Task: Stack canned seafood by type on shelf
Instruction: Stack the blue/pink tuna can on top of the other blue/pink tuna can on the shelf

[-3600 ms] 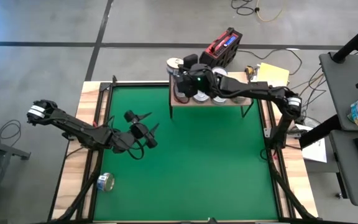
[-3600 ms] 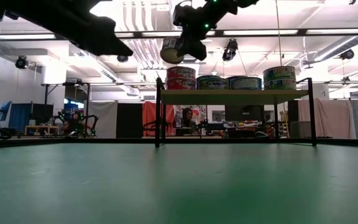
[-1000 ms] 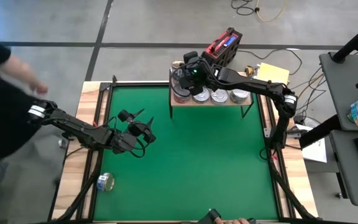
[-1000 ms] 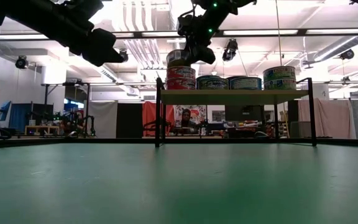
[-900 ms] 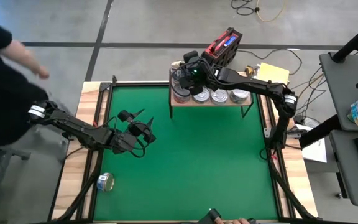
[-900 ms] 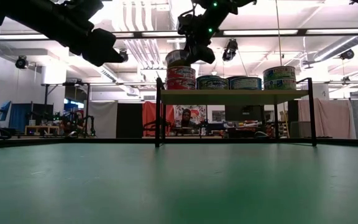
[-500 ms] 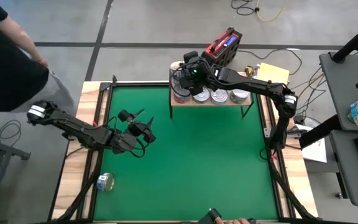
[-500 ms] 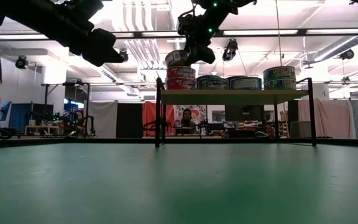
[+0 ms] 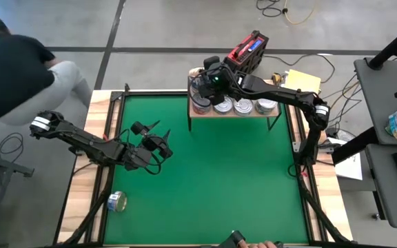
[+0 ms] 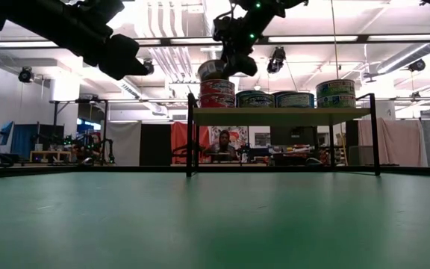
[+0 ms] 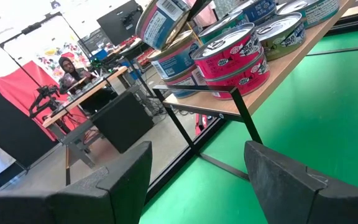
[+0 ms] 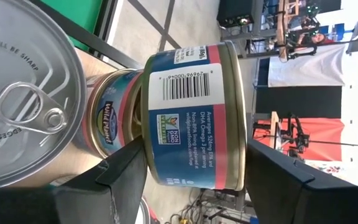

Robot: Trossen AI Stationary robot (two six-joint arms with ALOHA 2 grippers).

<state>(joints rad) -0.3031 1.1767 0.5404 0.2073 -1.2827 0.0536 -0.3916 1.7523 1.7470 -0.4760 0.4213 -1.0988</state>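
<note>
Right end effector point(image 9: 200, 88) now hovering over the shelf's point(image 9: 234, 114) far-left corner, fingers flanking a blue-and-pink can point(image 12: 191, 115) sitting slightly tilted atop the blue-and-pink stack behind the pink one; whether gripping or just released, cannot tell. Previously carried in the air, now resting on the pile. Left end effector point(image 9: 158, 143) staying spread over the green mat point(image 9: 212, 186), slightly shifted. Stray can point(image 9: 116, 201) lying near-left. Person point(image 9: 16, 65) now crouching at the bench's far-left.
</note>
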